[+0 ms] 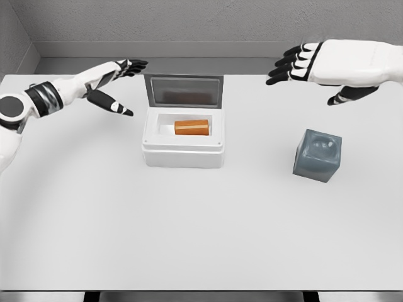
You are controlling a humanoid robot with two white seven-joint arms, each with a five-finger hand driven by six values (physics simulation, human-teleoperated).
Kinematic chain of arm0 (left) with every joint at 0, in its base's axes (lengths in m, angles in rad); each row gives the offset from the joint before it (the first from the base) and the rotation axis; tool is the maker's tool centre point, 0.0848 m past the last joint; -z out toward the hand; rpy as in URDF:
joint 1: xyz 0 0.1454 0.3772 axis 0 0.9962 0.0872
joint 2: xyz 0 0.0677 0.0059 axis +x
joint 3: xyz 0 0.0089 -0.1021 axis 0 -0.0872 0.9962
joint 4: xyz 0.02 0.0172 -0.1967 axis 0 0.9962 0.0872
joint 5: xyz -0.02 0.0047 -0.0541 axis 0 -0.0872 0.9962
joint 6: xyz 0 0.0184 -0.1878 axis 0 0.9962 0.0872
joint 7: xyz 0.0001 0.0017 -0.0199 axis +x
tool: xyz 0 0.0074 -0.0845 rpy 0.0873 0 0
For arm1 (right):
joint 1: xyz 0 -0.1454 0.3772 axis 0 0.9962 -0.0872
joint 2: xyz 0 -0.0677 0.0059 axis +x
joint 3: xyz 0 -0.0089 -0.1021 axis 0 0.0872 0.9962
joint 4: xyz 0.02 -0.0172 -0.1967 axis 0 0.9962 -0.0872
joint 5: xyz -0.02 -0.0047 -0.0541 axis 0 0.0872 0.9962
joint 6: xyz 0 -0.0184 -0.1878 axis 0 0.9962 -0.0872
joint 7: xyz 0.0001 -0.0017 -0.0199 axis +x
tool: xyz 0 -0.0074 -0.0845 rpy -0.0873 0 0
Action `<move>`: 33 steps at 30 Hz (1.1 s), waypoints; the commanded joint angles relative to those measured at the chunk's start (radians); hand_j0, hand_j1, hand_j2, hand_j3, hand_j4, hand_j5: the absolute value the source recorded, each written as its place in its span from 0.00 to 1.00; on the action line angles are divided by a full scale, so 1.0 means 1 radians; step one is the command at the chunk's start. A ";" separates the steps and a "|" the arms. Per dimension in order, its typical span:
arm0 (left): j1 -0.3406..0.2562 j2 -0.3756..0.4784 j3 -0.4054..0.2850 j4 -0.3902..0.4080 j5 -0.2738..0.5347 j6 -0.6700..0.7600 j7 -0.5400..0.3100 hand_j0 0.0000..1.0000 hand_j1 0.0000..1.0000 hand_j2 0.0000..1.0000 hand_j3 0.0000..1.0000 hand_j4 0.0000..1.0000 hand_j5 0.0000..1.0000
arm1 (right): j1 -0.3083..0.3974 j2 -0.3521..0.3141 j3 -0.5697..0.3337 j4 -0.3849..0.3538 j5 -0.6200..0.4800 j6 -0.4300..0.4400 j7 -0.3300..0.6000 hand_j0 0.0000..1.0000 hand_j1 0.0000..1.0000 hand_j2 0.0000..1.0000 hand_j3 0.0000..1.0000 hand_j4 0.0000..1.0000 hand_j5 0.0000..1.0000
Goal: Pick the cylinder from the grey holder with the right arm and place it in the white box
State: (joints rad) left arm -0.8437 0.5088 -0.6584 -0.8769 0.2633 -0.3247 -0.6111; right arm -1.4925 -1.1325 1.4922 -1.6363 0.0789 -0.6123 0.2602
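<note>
The small orange cylinder [191, 128] lies on its side inside my white rectangular box [183, 153], down in the recessed well, its long axis running left to right. The box sits on the white table [189, 233] a little left of centre, and its grey-lined lid [184, 91] stands upright at the back edge, hinged open.

To the right of the box, well apart from it, stands the grey cube-shaped holder [318, 155], turned slightly so one corner faces me. Its top shows a shallow round hollow with nothing in it.

My right hand [318, 66] hangs above the far right part of the table, higher than the holder and behind it. Its black-tipped fingers [286, 65] are stretched out toward the left and held apart, the thumb [347, 95] dropped beneath the palm, and it grips nothing.

My left hand [107, 85] reaches in from the left, just beside the box lid without touching it. Its fingers are extended too, thumb angled down toward the table, holding nothing.
</note>
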 commanded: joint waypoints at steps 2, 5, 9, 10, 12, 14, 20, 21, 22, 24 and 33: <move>0.000 0.007 -0.007 -0.039 0.007 0.001 0.000 1.00 1.00 1.00 1.00 1.00 1.00 | 0.001 -0.001 0.008 -0.008 -0.005 0.001 0.001 1.00 1.00 1.00 1.00 1.00 1.00; 0.008 0.028 -0.012 -0.071 0.008 0.003 0.000 1.00 1.00 1.00 1.00 1.00 1.00 | 0.003 -0.001 0.006 -0.007 -0.005 0.001 0.001 1.00 1.00 1.00 1.00 1.00 1.00; 0.028 0.056 -0.010 -0.106 0.007 0.003 0.000 1.00 1.00 1.00 1.00 1.00 1.00 | 0.001 0.000 0.006 -0.007 -0.007 0.001 -0.001 1.00 1.00 1.00 1.00 1.00 1.00; 0.028 0.059 -0.010 -0.111 0.008 0.003 0.000 1.00 1.00 1.00 1.00 1.00 1.00 | 0.001 0.002 0.006 -0.005 -0.007 0.001 -0.001 1.00 1.00 1.00 1.00 1.00 1.00; 0.043 0.085 -0.007 -0.154 0.010 0.003 0.000 1.00 1.00 1.00 1.00 1.00 1.00 | 0.001 0.000 0.006 -0.005 -0.007 0.001 -0.001 1.00 1.00 1.00 1.00 1.00 1.00; 0.044 0.085 -0.007 -0.157 0.010 0.003 0.000 1.00 1.00 1.00 1.00 1.00 1.00 | 0.001 0.002 0.006 -0.005 -0.007 0.001 -0.001 1.00 1.00 1.00 1.00 1.00 1.00; 0.049 0.086 -0.009 -0.174 0.011 0.003 0.000 1.00 1.00 1.00 1.00 1.00 1.00 | 0.015 0.002 0.006 -0.005 -0.007 0.001 -0.001 1.00 1.00 1.00 1.00 1.00 1.00; 0.051 0.086 -0.009 -0.182 0.011 0.003 0.000 1.00 1.00 1.00 1.00 1.00 1.00 | 0.018 0.004 0.008 -0.005 -0.007 0.001 -0.001 1.00 1.00 1.00 1.00 1.00 1.00; 0.051 0.086 -0.010 -0.183 0.011 0.003 0.000 1.00 1.00 1.00 1.00 1.00 1.00 | 0.028 0.005 0.008 -0.005 -0.007 0.001 -0.001 1.00 1.00 1.00 1.00 1.00 1.00; 0.060 0.088 -0.009 -0.191 0.011 0.003 0.000 1.00 1.00 1.00 1.00 1.00 1.00 | 0.031 0.007 0.008 -0.004 -0.007 0.001 -0.001 1.00 1.00 1.00 1.00 1.00 1.00; 0.084 0.125 0.000 -0.241 0.017 0.001 0.000 1.00 1.00 1.00 1.00 1.00 1.00 | 0.040 0.014 0.003 0.001 -0.007 0.001 -0.001 1.00 1.00 1.00 1.00 1.00 1.00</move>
State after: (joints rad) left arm -0.7578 0.6250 -0.6620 -1.1071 0.2714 -0.3236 -0.6111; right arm -1.4527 -1.1207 1.4970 -1.6359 0.0779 -0.6122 0.2597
